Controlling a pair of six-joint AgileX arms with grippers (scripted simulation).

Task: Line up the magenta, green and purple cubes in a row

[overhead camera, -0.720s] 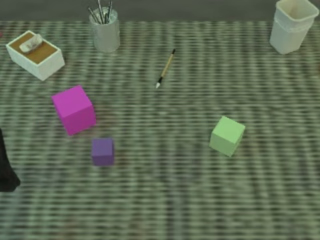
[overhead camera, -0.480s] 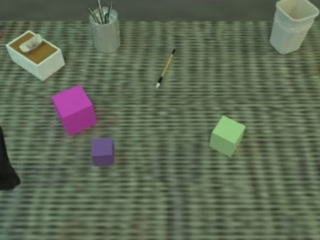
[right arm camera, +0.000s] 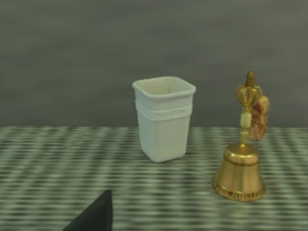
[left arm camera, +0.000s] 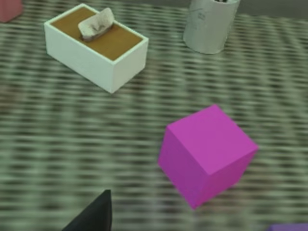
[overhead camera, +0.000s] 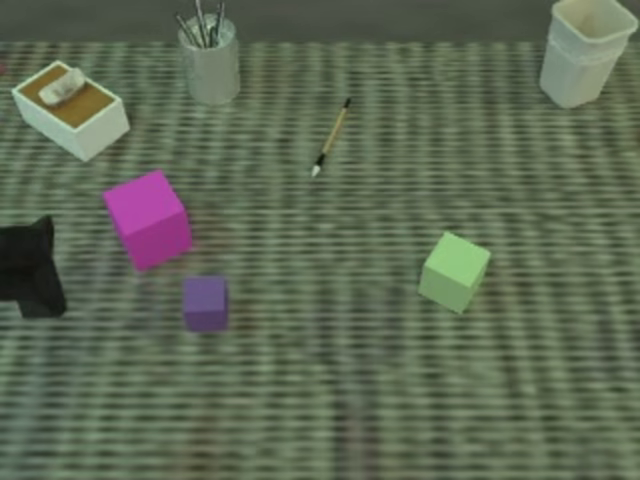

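Left hand (overhead camera: 28, 265) enters the top view at the 9 o'clock edge as a dark angular shape, low over the counter. One dark fingertip (left arm camera: 94, 216) shows in the left wrist view. Right arm is outside the top view; one dark fingertip (right arm camera: 94, 216) shows in its wrist view.

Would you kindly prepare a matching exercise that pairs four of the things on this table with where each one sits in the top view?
Things:
1. magenta cube
2. green cube
3. white cup
4. paintbrush

Places:
A. far right corner
B. right half, alone on open table
C. left half, just beyond the purple cube
D. near the middle, towards the far edge

Pairs: 1-C, 2-B, 3-A, 4-D
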